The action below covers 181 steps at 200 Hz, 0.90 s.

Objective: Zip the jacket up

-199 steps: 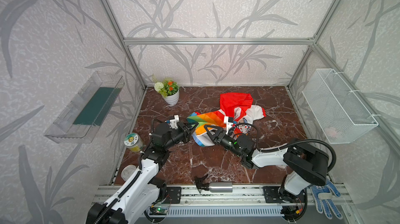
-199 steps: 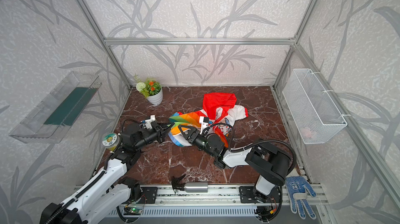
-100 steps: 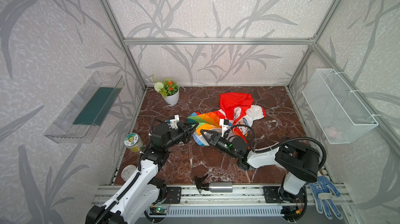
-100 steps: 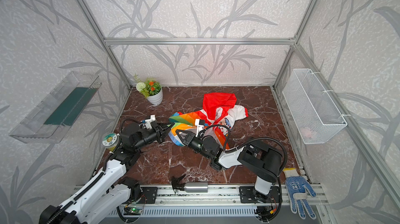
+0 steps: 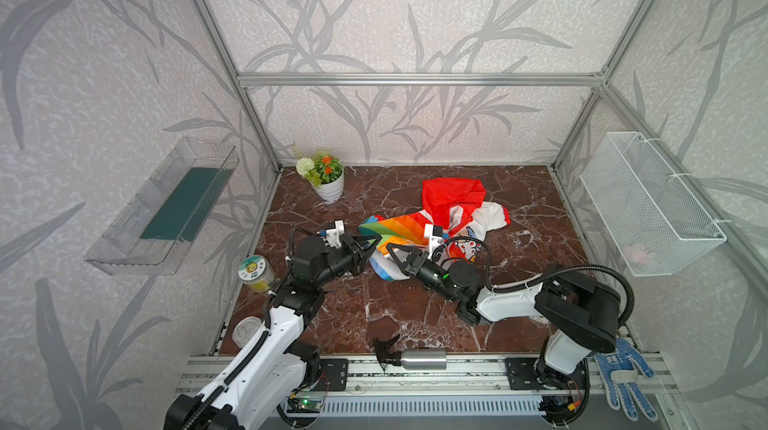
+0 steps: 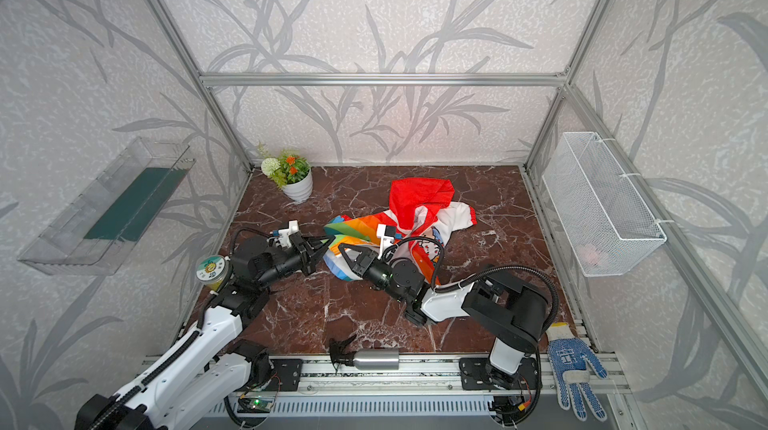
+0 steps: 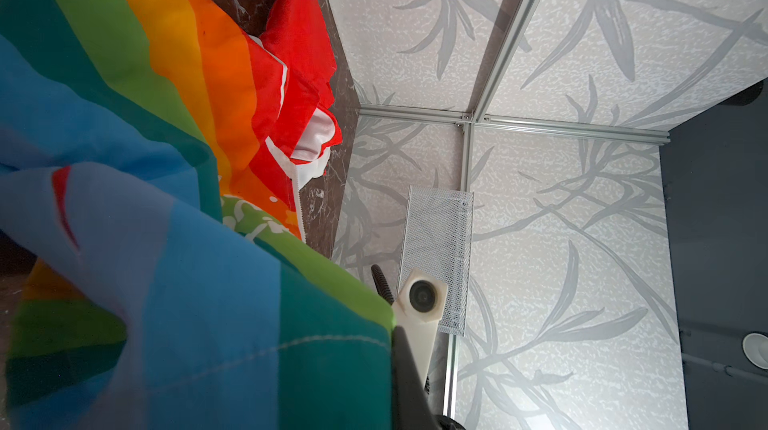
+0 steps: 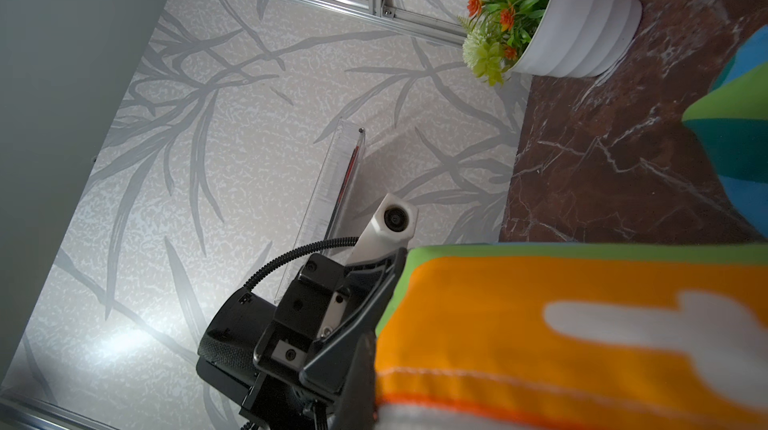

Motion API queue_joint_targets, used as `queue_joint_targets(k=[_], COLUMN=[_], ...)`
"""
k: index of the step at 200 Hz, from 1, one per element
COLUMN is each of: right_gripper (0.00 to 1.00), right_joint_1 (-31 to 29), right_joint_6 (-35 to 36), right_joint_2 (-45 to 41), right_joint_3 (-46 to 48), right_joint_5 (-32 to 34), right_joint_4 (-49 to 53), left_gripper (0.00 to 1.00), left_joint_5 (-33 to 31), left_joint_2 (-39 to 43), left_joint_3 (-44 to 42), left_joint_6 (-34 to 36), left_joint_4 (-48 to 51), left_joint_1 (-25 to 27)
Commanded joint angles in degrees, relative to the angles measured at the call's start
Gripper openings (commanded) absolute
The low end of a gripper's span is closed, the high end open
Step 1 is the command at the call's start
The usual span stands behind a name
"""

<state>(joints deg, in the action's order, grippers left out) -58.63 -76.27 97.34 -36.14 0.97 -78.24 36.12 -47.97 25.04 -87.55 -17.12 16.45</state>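
The jacket (image 5: pixel 401 227) is rainbow-striped: beside the black left claw (image 5: pixel 376 239) the bands run blue, teal, green, yellow, orange and red. Against the black right claw (image 5: pixel 390 248) lies an orange band with white lettering and a green edge. Behind the right claw the panels are white with a red-and-white cartoon print, and beyond them the hood (image 5: pixel 451 195) is plain red. The desk (image 5: pixel 399 307) is red-brown marble veined with white. Well away from both claws are a white ribbed pot (image 5: pixel 330 190) with orange and white flowers, a white wire basket (image 5: pixel 648 203) and a white glove (image 5: pixel 615 363) dotted blue.
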Motion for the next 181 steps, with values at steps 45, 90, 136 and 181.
queue_joint_targets(k=[45,90,136,181], right_gripper=[0.0,0.0,0.0,0.0], right_joint_1=[3.3,3.2,3.2,3.2], right_joint_6=[-3.9,-5.4,-5.7,-6.0], right_joint_2=[2.9,4.8,4.6,5.1], right_joint_3=[-6.3,-6.7,-5.7,-6.2], right_joint_5=[-5.1,-5.9,-5.8,-6.0], right_joint_4=[-2.2,-2.3,-2.3,-2.3], left_gripper=[0.0,0.0,0.05,0.24], left_joint_5=[1.5,1.2,0.8,0.4], left_joint_2=[0.4,1.1,0.5,0.9], left_joint_3=[0.8,1.4,1.3,1.2], left_joint_6=[-0.2,-0.4,-0.7,-1.1], left_joint_4=[-1.8,-1.5,-2.2,-2.2], left_joint_1=[0.1,0.0,0.0,0.0])
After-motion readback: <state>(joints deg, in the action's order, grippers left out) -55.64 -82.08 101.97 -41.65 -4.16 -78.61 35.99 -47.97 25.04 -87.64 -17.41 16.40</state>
